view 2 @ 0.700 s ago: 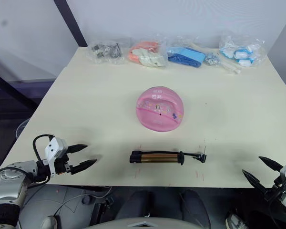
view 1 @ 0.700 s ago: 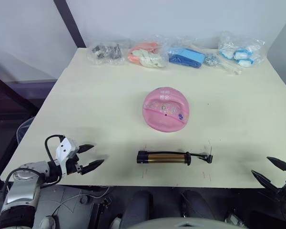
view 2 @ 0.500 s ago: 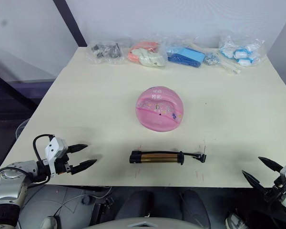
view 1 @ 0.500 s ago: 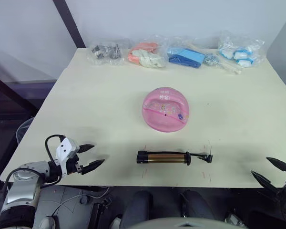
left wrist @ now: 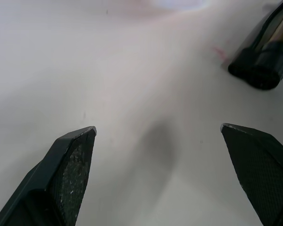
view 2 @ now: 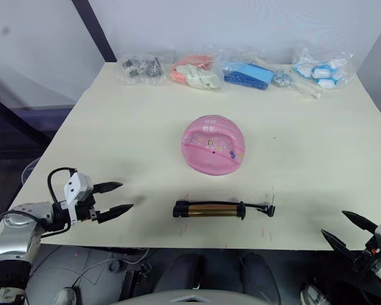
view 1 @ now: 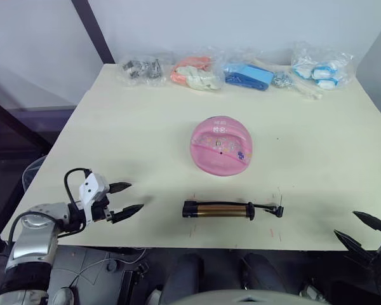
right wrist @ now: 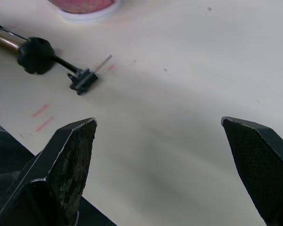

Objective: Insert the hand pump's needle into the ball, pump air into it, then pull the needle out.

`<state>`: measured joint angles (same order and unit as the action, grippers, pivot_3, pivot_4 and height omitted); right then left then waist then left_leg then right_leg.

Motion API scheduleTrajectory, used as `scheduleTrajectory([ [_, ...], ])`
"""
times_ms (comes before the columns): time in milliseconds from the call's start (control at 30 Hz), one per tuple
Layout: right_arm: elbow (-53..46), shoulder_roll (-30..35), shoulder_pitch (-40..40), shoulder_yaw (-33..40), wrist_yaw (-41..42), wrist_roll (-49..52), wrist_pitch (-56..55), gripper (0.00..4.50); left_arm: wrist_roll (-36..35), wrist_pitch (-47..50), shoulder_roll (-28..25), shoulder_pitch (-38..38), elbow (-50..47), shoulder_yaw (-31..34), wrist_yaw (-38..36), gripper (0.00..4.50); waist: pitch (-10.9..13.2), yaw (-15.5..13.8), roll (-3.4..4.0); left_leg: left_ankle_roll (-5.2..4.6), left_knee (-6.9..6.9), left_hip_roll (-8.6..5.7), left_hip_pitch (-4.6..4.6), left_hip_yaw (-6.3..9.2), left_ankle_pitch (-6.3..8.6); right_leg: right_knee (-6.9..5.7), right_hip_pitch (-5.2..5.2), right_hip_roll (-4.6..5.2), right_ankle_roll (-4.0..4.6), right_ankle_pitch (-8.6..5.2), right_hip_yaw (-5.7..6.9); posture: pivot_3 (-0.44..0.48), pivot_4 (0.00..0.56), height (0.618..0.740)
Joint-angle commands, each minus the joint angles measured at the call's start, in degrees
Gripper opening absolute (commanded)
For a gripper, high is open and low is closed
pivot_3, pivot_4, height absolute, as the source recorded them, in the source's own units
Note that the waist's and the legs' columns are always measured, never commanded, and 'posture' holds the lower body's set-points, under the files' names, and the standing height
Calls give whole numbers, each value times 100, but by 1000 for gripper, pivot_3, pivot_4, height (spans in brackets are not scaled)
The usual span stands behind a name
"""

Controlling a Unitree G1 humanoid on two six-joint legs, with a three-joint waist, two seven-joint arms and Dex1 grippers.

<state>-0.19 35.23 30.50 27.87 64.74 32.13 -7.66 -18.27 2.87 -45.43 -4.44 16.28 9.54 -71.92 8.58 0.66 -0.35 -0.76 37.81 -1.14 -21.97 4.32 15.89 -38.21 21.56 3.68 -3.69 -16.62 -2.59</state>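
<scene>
— Black end effectors, nearest: condition?
— Left end effector (view 1: 127,197) over the near left of the surface (view 1: 114,146), fingers apart, empty. Right end effector (view 1: 362,230) at the near right edge, fingers likewise apart, empty.
— Next item?
— Hand pump (view 1: 219,209), bronze-gold barrel, lying flat along the near edge; needle (right wrist: 104,61) at its right end, resting on the surface.
— Beyond?
— Ball (view 1: 221,145), pink, mid-surface, apart from the pump.
— Farthest?
— Clear bags (view 1: 235,70) of small items, rowed along the far edge.
</scene>
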Motion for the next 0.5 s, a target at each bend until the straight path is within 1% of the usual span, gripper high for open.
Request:
scheduleTrajectory([
  [33, -416, 10, 72, 153, 225, 282, -58, 4448, -54, 202, -9, -321, -330, -266, -157, 4500, 0, 1, 0, 0, 0, -1, 0, 0, 0, 0, -1, -1, -1, 0, 0, 0, 150, 740],
  [167, -801, 20, 138, 96, 393, 432, 37, 4448, 11, 545, 68, -769, -588, -752, -292, 4500, 0, 4, 0, 0, 0, -2, 0, 0, 0, 1, 0, -9, -1, 0, 0, 0, 150, 740],
  [267, -1197, 10, 128, 39, 538, 646, 119, 4448, 230, 686, 203, -1222, -706, -1247, -324, 4500, 0, 10, 0, -1, 2, -4, 0, 0, -1, 0, -2, -33, -2, 1, -1, 0, 150, 740],
  [400, -1552, 6, 90, -32, 651, 706, 108, 4448, 728, 726, 467, -1864, -636, -1959, -306, 4500, 1, 5, -1, -1, 7, -4, -1, 1, -1, -1, -3, -44, -2, 1, -2, 0, 150, 740],
  [467, -1612, -5, 72, -23, 621, 697, 125, 4448, 870, 699, 550, -2020, -576, -2140, -287, 4500, 1, 15, -2, -1, 8, -6, -2, 2, -1, -1, -4, -48, -3, 1, -3, 0, 150, 740],
  [500, -1658, -14, 64, -20, 598, 703, 138, 4448, 896, 832, 643, -2103, -648, -2271, -296, 4500, 1, 27, -2, -1, 9, -6, -1, 1, -1, -1, -3, -50, -3, 1, -6, 0, 150, 740],
])
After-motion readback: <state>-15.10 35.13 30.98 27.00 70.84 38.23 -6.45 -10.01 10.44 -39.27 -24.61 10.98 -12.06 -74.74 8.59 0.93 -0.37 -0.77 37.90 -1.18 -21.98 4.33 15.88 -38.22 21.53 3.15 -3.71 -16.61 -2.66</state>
